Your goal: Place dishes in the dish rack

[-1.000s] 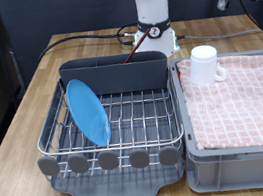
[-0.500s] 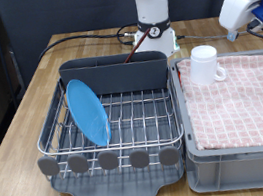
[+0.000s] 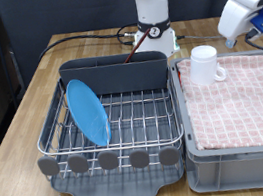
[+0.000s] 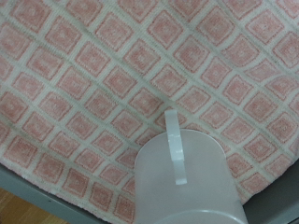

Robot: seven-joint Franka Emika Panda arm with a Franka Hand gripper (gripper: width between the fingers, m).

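Plate: a round light-blue plate (image 3: 87, 111) stands on edge inside the dish rack, toward the exterior view's left side of the wire grid, leaning slightly.
Mug: a white handled mug (image 3: 204, 64) sits on the red-and-white checked cloth (image 3: 245, 94), in the corner of the crate nearest the rack's tall back compartment; its handle points toward the exterior view's right. The wrist view shows the same mug (image 4: 190, 182) from above, handle lying over the cloth (image 4: 103, 84).
Spoon: its brown handle sticks up out of the rack's tall back compartment in the exterior view.
Dish rack: the silver wire rack (image 3: 124, 114) rests on a dark grey tray, with a tall grey compartment (image 3: 114, 73) at the back and a row of round grey knobs (image 3: 109, 161) along the front edge.
Crate: a grey plastic crate (image 3: 244, 165) lined with the cloth stands just beside the rack, on the exterior view's right.
Tool: the arm's white end (image 3: 243, 3) hangs above and to the right of the mug, apart from it; the opening of the fingers cannot be told.
Surface: a wooden table (image 3: 18, 147) carries rack and crate.
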